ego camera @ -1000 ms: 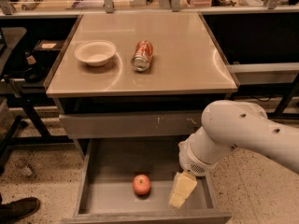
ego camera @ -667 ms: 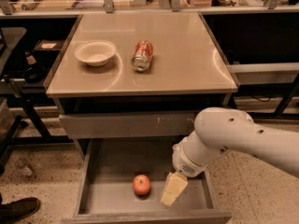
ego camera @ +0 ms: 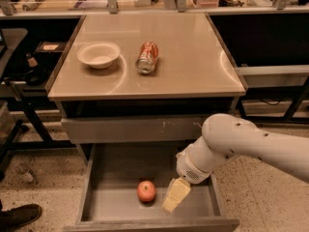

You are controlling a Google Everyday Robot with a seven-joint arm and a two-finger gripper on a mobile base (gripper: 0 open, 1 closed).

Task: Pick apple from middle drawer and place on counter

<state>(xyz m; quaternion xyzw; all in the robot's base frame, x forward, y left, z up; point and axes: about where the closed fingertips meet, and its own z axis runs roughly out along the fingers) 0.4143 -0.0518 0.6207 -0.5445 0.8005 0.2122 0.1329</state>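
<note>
A small round red-orange apple [ego camera: 146,191] lies in the open grey metal middle drawer [ego camera: 120,170]. The pale yellow gripper [ego camera: 175,197] is lowered just right of it, seemingly apart; its grip cannot be told. On the glossy beige counter [ego camera: 193,57] are set a white bowl [ego camera: 98,54] and a dented red soda can [ego camera: 147,57].

The robot's hand [ego camera: 175,197] has moved left above the middle drawer [ego camera: 118,170] floor, closer to the apple [ego camera: 146,191]. It now hangs just right of the apple. The white arm [ego camera: 231,139] has swung left too.
</note>
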